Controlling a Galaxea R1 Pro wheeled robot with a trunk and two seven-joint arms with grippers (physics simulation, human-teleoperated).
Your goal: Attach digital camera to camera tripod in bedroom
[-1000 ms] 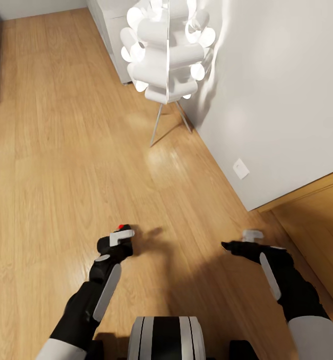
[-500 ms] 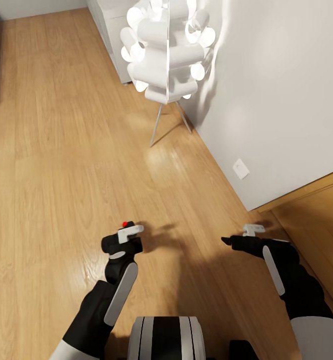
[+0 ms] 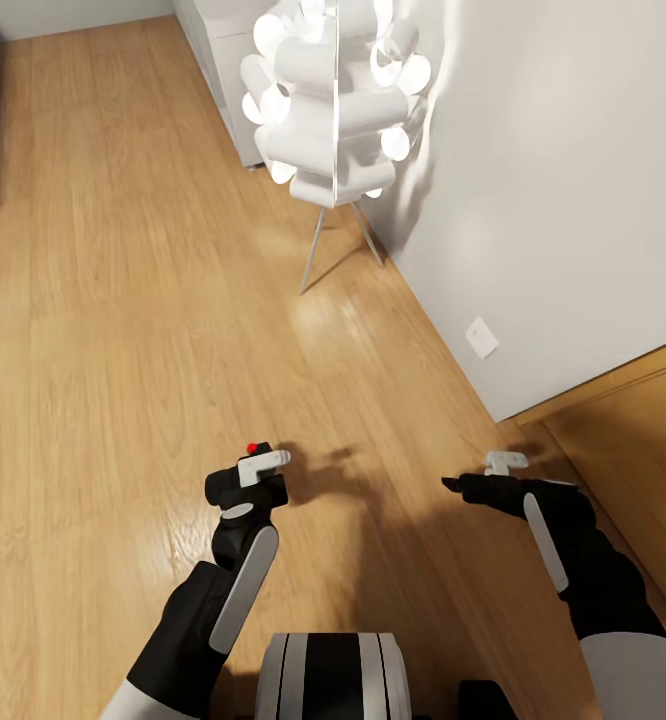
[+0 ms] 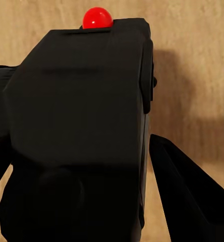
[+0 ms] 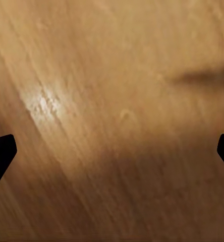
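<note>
Black and boxy, the digital camera [image 4: 76,131] sits clamped in the left end effector [image 3: 256,478], its dark fingers [image 4: 192,196] pressed against both sides of the body. A bright red round button [image 4: 97,17] stands on the camera's top, pointing away from the wrist; in the head view it shows as a small red dot [image 3: 251,447] just above the white fingertip piece. Well apart on the other side, the right end effector [image 3: 478,478] holds nothing, and its black fingertips [image 5: 1,154] are spread wide apart over bare floor. Both end effectors hang above a light wood floor [image 3: 123,330]. Far ahead of them stands a white lamp [image 3: 333,95] made of clustered tubes on thin metal legs, beside a pale grey wall [image 3: 563,200] with a small white socket plate [image 3: 481,337].
</note>
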